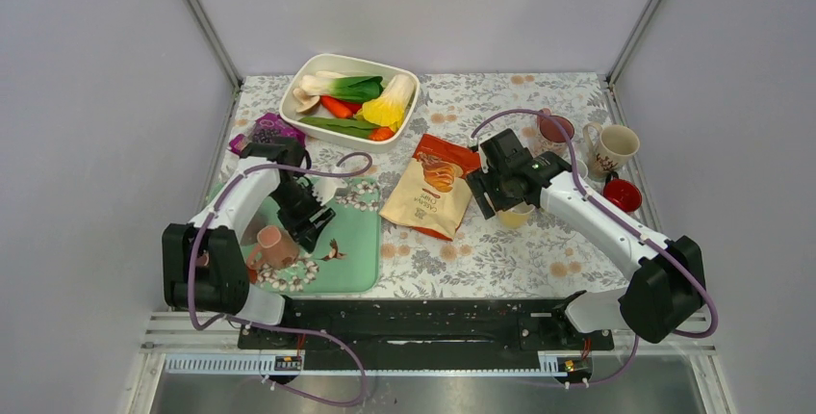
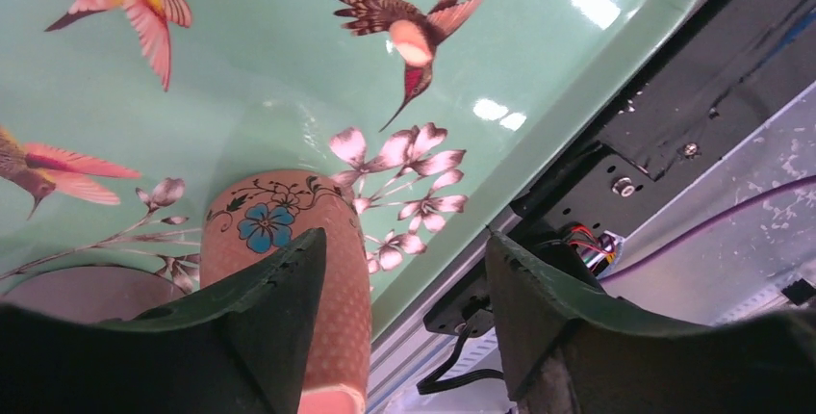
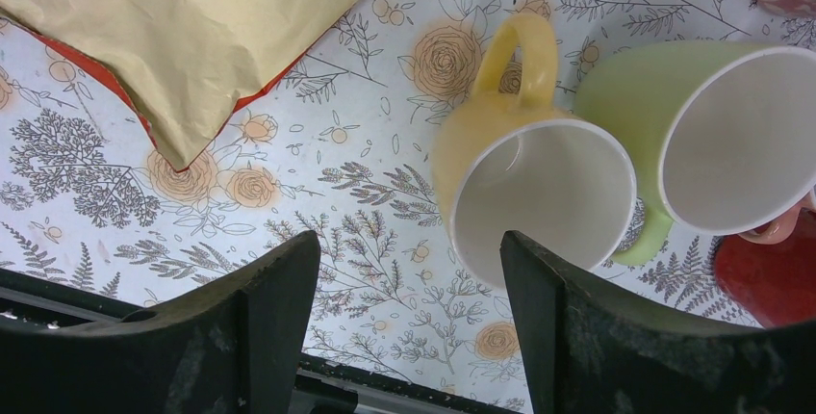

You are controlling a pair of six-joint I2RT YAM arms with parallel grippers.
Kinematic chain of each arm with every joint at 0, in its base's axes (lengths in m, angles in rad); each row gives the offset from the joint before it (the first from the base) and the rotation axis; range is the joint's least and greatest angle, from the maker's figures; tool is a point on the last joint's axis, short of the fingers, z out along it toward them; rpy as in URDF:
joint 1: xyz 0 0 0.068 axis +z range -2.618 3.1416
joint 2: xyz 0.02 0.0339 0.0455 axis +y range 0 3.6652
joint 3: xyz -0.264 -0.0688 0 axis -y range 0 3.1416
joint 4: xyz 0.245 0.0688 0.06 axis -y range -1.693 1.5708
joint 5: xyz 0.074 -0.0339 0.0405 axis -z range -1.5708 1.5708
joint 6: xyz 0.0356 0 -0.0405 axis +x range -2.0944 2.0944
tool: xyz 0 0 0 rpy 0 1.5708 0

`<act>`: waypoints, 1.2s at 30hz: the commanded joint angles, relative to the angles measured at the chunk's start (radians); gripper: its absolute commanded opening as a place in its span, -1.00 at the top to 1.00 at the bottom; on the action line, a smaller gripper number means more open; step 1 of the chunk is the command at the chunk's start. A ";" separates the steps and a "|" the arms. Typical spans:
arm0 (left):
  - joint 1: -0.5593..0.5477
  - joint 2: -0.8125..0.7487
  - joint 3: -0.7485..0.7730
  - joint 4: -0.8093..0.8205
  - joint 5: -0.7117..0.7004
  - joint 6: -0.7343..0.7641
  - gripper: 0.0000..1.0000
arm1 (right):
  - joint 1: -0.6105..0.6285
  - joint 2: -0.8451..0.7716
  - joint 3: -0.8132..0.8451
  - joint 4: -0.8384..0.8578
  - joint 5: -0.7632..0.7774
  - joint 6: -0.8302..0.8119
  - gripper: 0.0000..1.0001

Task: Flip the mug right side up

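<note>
A pink mug with a blue flower (image 1: 275,245) lies on its side on the green bird-pattern tray (image 1: 358,252) at the near left. In the left wrist view the mug (image 2: 289,241) sits just under my left finger (image 2: 260,308), partly inside the gap. My left gripper (image 1: 306,224) (image 2: 404,241) is open and holds nothing, low over the tray (image 2: 289,67). My right gripper (image 1: 496,204) (image 3: 409,241) is open and empty, hovering above an upright yellow mug (image 3: 520,193) (image 1: 516,214).
A light green mug (image 3: 712,135) touches the yellow one. A snack bag (image 1: 428,188) lies mid-table. A white bowl of vegetables (image 1: 351,96) sits at the back. A white mug (image 1: 611,147), a dark pink cup (image 1: 556,128) and a red cup (image 1: 623,194) stand at right.
</note>
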 commanded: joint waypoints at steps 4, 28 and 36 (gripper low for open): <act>0.001 0.008 0.160 0.022 -0.067 -0.147 -0.42 | 0.011 -0.017 -0.006 0.030 0.013 -0.010 -0.57; 0.252 -0.108 0.057 -0.056 -0.214 -0.069 -0.82 | 0.026 -0.015 -0.009 0.025 0.025 -0.009 -0.57; 0.241 -0.064 0.021 -0.051 -0.125 -0.083 -0.32 | 0.026 -0.007 -0.007 0.024 0.022 -0.010 -0.58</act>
